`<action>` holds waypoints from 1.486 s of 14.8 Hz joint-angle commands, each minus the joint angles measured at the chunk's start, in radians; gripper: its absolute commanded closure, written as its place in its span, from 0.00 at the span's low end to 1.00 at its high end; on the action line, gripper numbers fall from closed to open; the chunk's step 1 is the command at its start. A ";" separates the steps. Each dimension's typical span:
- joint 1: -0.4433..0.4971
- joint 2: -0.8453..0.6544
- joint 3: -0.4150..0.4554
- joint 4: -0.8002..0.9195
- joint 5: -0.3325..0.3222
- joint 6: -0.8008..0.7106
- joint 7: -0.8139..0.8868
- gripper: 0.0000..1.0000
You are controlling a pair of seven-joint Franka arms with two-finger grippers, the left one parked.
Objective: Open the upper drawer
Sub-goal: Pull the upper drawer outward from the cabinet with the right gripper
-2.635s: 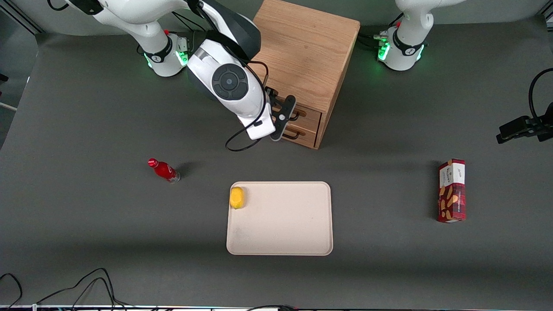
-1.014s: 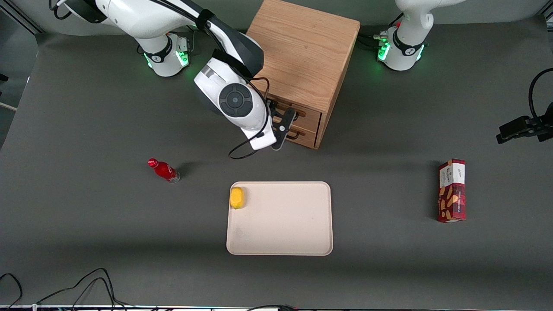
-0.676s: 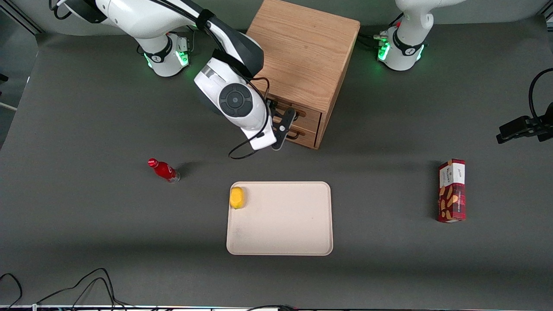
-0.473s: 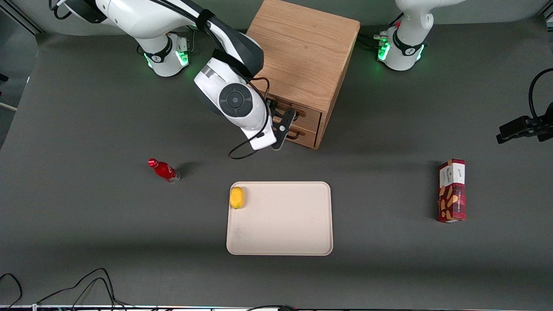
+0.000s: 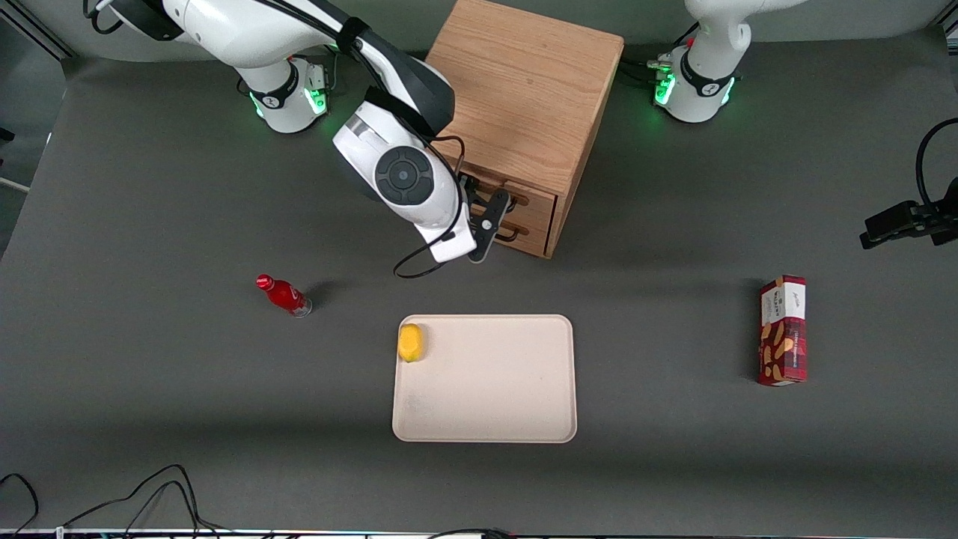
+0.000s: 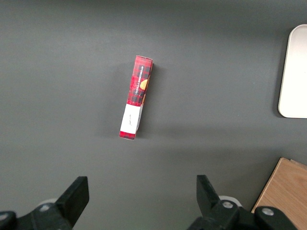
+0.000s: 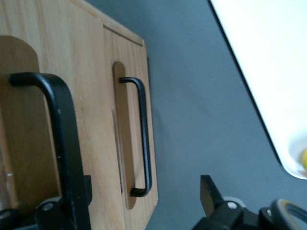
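The oak cabinet (image 5: 528,90) stands at the table's back. Its upper drawer (image 5: 534,199) and the lower drawer (image 5: 528,233) both sit flush with the front. My right gripper (image 5: 488,217) is in front of the drawers, open. In the right wrist view the upper drawer (image 7: 88,72) shows its black wire handle (image 7: 60,134) very close, running right alongside one finger. The other fingertip (image 7: 211,194) hangs over bare table. The lower drawer's handle (image 7: 141,139) lies between the two. My gripper (image 7: 141,211) holds nothing.
A cream tray (image 5: 486,404) with a yellow lemon (image 5: 410,342) lies nearer the front camera than the cabinet. A red bottle (image 5: 284,296) stands toward the working arm's end. A red snack box (image 5: 783,329) lies toward the parked arm's end.
Since 2.6 s ago the arm has dropped slightly and drawn closer to the drawer fronts. Over the last second it only shifted a little. Both drawers look unmoved.
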 commanded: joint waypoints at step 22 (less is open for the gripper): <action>-0.064 0.082 -0.038 0.151 -0.016 0.001 -0.033 0.00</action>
